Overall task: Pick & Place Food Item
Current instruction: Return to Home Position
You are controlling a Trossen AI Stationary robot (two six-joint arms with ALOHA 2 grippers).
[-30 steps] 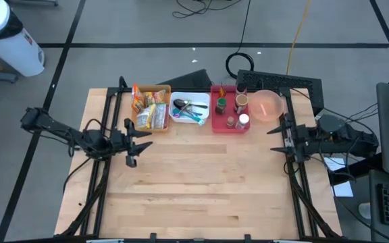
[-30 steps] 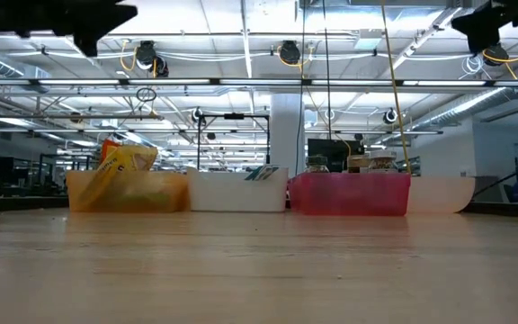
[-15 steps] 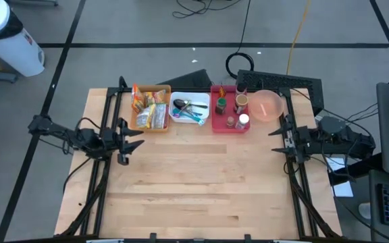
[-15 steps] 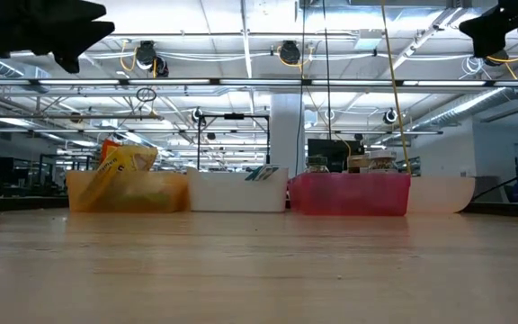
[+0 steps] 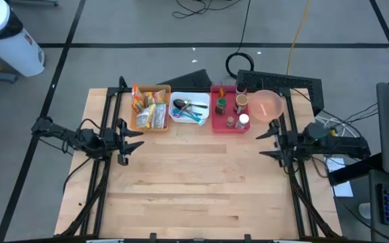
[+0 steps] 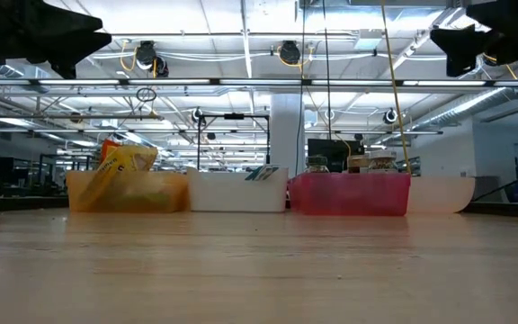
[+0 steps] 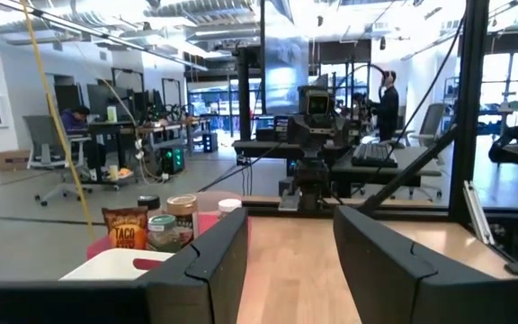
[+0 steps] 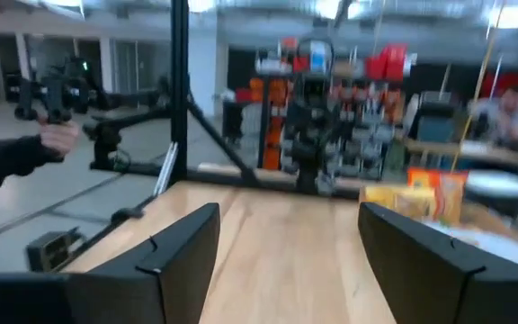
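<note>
Wrist views show both pairs of jaws apart and empty. The left gripper (image 5: 132, 137) and the right gripper (image 5: 269, 143) hover at the table's (image 5: 201, 196) side edges. The bottles (image 5: 240, 102), five I think, stand in the red bin (image 5: 225, 129), one of three bins; probably stiff, smooth, light, so grip around the middle.

Seasoning bottles (image 5: 240, 103) stand upright in red bin (image 5: 223, 128).

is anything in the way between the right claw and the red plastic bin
Nothing visible: only bare wooden table lies between the open right claw and the red plastic bin; the translucent pink bowl sits beside the bin, off that path.
</note>
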